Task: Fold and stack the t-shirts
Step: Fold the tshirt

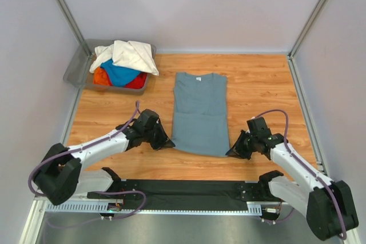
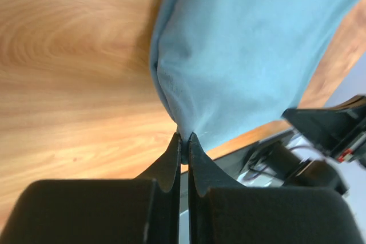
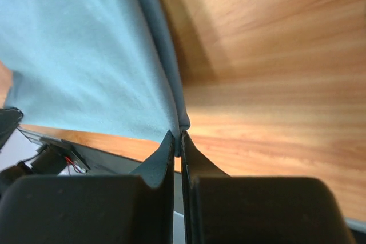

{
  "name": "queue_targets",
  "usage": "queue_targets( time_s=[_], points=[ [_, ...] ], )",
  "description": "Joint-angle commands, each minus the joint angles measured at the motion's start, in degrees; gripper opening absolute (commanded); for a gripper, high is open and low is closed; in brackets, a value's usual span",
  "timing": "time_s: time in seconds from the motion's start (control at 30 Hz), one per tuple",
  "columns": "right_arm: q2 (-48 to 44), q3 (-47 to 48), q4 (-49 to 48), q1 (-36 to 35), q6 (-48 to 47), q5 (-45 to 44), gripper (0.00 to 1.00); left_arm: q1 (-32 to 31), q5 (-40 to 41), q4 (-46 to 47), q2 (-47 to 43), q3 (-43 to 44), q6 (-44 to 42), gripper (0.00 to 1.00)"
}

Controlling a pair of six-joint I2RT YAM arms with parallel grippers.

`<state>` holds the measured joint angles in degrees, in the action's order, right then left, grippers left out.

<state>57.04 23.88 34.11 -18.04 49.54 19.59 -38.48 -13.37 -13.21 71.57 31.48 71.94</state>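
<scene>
Top view: grey-blue t-shirt (image 1: 199,112) lies flat mid-table (image 1: 263,84), sides folded in to a narrow strip, collar and white neck label at the far end, hem toward the arm bases. Left gripper (image 1: 170,144) is down at the near left hem corner and right gripper (image 1: 230,152) at the near right hem corner, both touching cloth. The grey bin (image 1: 77,71) sits at the far left corner. In it a cream-white shirt (image 1: 128,54) is heaped on top, a bright blue shirt (image 1: 120,74) lies under it, and a red-orange shirt (image 1: 102,77) shows at the near edge.

Left wrist view: left gripper (image 2: 184,138) has its fingers pressed together, clenched on a corner of the grey-blue t-shirt (image 2: 246,44). The cloth bunches to a point at the tips and fans out up and right over the wooden table (image 2: 68,55).

Right wrist view: right gripper (image 3: 177,136) has its fingers closed tight, grasping the grey-blue t-shirt (image 3: 74,50) at its folded edge. That edge runs as a thick seam straight into the tips. The cloth spreads to the left and bare table (image 3: 274,84) shows to the right.
</scene>
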Motion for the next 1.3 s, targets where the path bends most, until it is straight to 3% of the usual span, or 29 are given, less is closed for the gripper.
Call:
queue_targets(
  time_s=[0.0,0.4,0.57,0.77,0.87,0.93,1.1,1.27],
  points=[
    [-6.04,3.01,11.14,-2.52,-3.04,-3.86,0.00,-2.03,0.53,-16.13,-5.64,2.18,-12.70,0.00],
    [-25.81,0.55,30.21,-11.66,3.89,-0.87,0.00,-13.72,-2.10,-29.49,-27.79,-5.91,-6.56,0.00],
    [-30.14,0.11,34.44,-13.95,5.65,0.80,0.00,-14.34,-3.86,-34.86,-35.43,-7.49,-3.40,0.00],
    [-30.67,0.02,34.18,-14.65,5.22,1.33,0.00,-14.43,-5.80,-35.56,-38.34,-8.64,-1.01,0.00],
    [-27.69,5.02,32.34,-14.57,3.56,-0.69,0.00,-14.26,-3.17,-36.18,-35.82,-4.87,-2.24,0.00],
    [-19.89,9.76,31.20,-13.95,1.19,-2.45,0.00,-13.38,-2.19,-36.62,-32.30,0.92,-6.36,0.00],
    [-1.71,30.41,30.14,-6.94,-9.35,-1.76,0.00,-1.27,-1.05,-43.12,-17.10,20.93,-19.71,0.00],
    [12.20,41.94,26.55,-0.25,-13.50,2.63,0.00,9.90,-6.57,-39.09,-0.58,33.27,-29.64,0.00]
  ],
)
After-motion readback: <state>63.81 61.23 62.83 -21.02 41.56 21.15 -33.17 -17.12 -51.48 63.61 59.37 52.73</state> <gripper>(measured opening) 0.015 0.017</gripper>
